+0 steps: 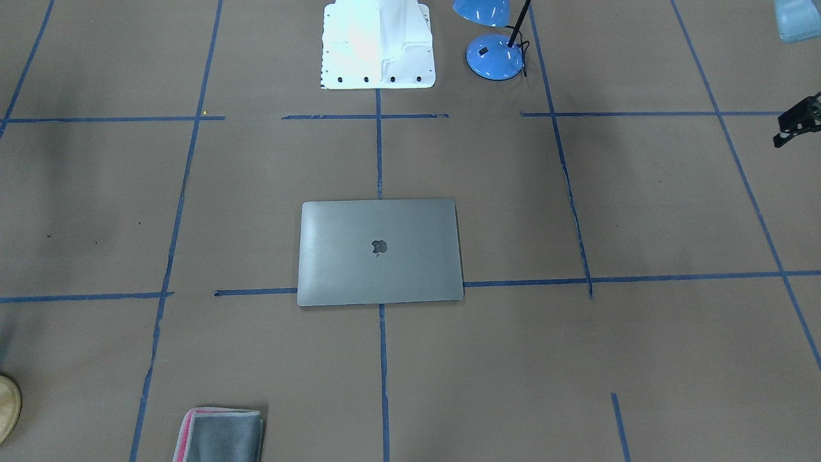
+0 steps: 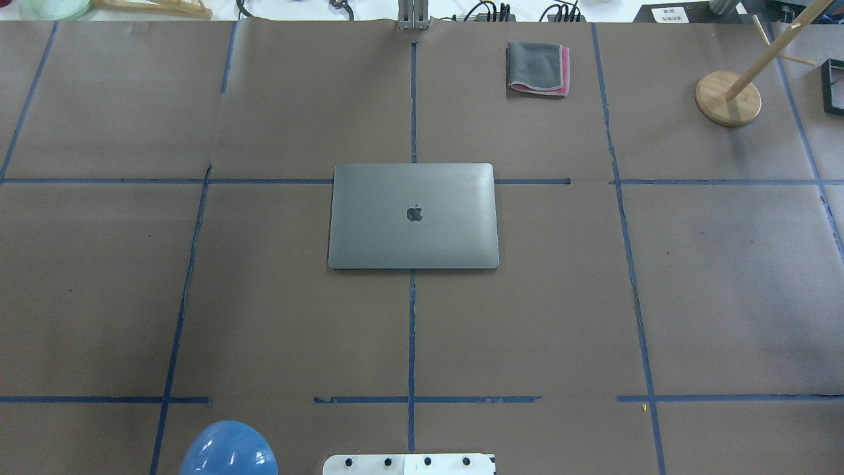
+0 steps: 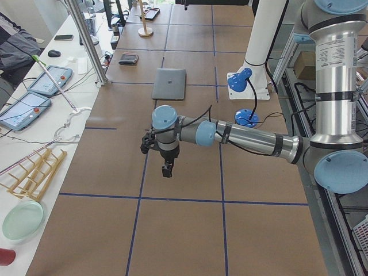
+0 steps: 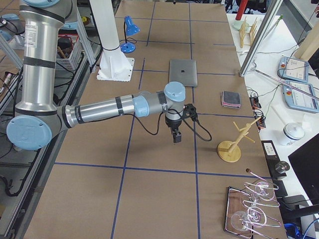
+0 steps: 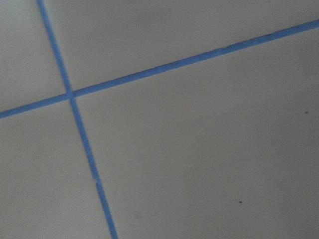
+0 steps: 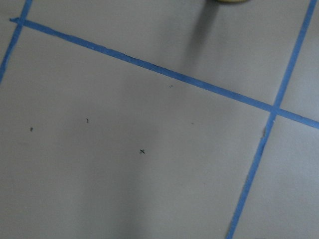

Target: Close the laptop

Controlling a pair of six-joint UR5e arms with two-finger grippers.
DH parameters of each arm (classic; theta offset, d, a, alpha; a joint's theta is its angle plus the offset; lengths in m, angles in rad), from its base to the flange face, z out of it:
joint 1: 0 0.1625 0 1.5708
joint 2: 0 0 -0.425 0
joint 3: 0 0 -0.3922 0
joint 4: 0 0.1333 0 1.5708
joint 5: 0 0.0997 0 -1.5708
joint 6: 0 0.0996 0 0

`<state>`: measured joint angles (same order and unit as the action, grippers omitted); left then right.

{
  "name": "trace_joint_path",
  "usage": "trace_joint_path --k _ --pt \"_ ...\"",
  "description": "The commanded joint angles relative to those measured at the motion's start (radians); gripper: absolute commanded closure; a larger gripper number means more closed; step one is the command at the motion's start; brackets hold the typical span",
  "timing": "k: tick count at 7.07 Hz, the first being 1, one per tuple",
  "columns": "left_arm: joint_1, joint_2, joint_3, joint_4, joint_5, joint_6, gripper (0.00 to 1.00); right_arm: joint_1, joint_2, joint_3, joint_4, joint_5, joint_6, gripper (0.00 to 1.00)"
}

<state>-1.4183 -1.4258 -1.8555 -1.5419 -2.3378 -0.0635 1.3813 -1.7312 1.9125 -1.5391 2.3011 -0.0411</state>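
Note:
The laptop point(image 2: 413, 216) lies flat in the middle of the table with its lid down and the dark apple logo facing up. It also shows in the front-facing view point(image 1: 380, 251), the left side view point(image 3: 169, 84) and the right side view point(image 4: 183, 72). My left gripper point(image 3: 167, 169) hangs above bare table far to the laptop's left. My right gripper point(image 4: 176, 136) hangs above bare table far to its right. I cannot tell whether either is open or shut. Both wrist views show only brown paper and blue tape, save for the edge of the wooden stand's base in the right one.
A blue desk lamp point(image 1: 494, 56) stands by the white robot base point(image 1: 378, 48). A folded grey-and-pink cloth point(image 2: 538, 68) lies at the table's far edge. A wooden stand point(image 2: 727, 97) is at the far right, and a black frame point(image 2: 833, 86) beyond it.

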Motion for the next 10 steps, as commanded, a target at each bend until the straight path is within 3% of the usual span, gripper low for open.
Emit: trace_joint_path --k 1,4,6,10 --pt "-0.05 0.076 0.03 0.002 -0.031 0.01 0.0 0.079 -0.051 -0.076 0.005 0.066 -0.06 0.0" --pt "-0.066 0.107 0.024 0.0 -0.037 0.069 0.0 0.079 -0.051 -0.089 0.007 0.066 -0.056 0.0" --pt "-0.144 0.113 0.03 0.003 -0.032 0.212 0.0 0.103 -0.053 -0.087 0.007 0.066 -0.057 0.0" --pt "-0.149 0.11 0.041 0.029 -0.032 0.209 0.0 0.107 -0.054 -0.089 0.007 0.063 -0.057 0.0"
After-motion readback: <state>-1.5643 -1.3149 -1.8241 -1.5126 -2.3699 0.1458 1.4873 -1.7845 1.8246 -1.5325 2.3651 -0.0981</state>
